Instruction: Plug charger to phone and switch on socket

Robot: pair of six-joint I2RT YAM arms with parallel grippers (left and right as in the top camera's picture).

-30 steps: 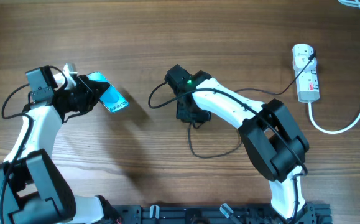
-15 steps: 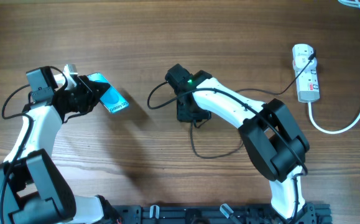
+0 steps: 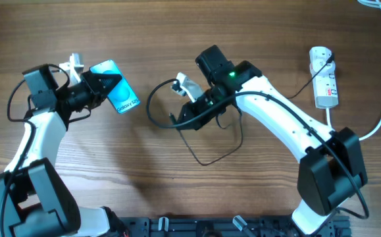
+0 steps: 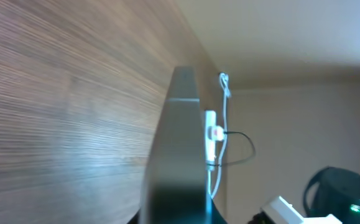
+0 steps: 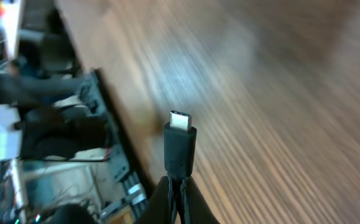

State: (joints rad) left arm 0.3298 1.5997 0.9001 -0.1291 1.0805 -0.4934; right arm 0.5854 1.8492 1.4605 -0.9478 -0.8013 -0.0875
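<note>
Two grips are set, so the step in hand is mating the charger with the phone; the switch is not yet touched. The left gripper [image 3: 101, 85] is clamped on the phone [image 3: 118, 97], which stands out past its fingertips, tilted up off the table [image 3: 177, 26]. The phone's long axis runs across the fingers. Its free end, the one with the small text, points toward the other arm. The right gripper [image 3: 180, 117] is pinched narrow on the charger cable [image 3: 206, 158] just behind the connector [image 5: 180, 144], and the slack loops on the wood below and beside its fingers. In the right wrist view the connector lies in line with the fingers [image 5: 159, 200], its metal tip pointing straight away from them over bare wood; the phone is not in that view. Next, I judge, the tip must be turned to face the phone's port and pushed in along the phone's length; which end bears the port I cannot tell. The power strip [image 3: 324, 78] lies well away from both pairs of fingers, out beyond the right arm.
</note>
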